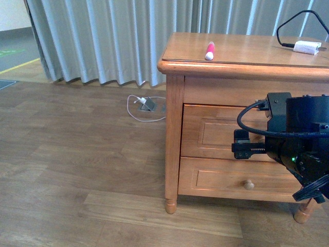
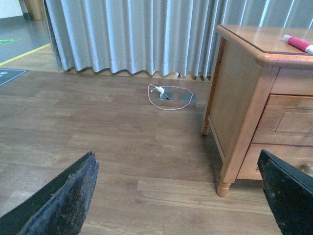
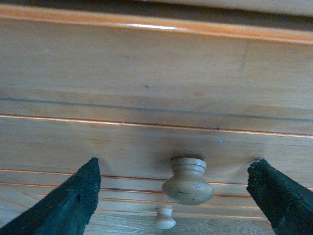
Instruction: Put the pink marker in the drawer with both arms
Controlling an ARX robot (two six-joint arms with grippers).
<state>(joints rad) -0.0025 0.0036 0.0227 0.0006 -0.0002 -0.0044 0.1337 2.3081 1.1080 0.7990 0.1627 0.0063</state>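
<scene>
On top of the cabinet (image 1: 175, 128), toward 12 o'clock in the front view: the pink marker (image 1: 209, 51). Lies flat just behind the front lip, well apart from the white charger (image 1: 307, 47) and its black cable (image 1: 293, 23) out at 2 o'clock. Touched by neither gripper.

At 4 o'clock, the right arm (image 1: 300, 139), close against the upper drawer (image 1: 216, 133). Right gripper (image 3: 175, 166) spread wide, holding nothing. Straddles the round knob (image 3: 188, 180) with clear air on both sides, neither finger (image 3: 73, 205) touching wood. Past it, a second knob (image 3: 164, 218) on the lower front.

Left gripper (image 2: 176, 156) likewise gaping and empty, hanging over the wood floor (image 2: 122, 142). Open floor from 7 to 10 o'clock, bounded by the curtain (image 1: 103, 36) behind and the cabinet's corner post. Only a white cord (image 1: 141, 105) there, looped by a floor socket near the curtain hem.

Hidden in the front view: the upper drawer's knob, behind the right arm. Cut off at 3 o'clock: the cabinet's far side and part of the arm. Drawer front looks flush with its frame. Cannot tell what lies inside.
</scene>
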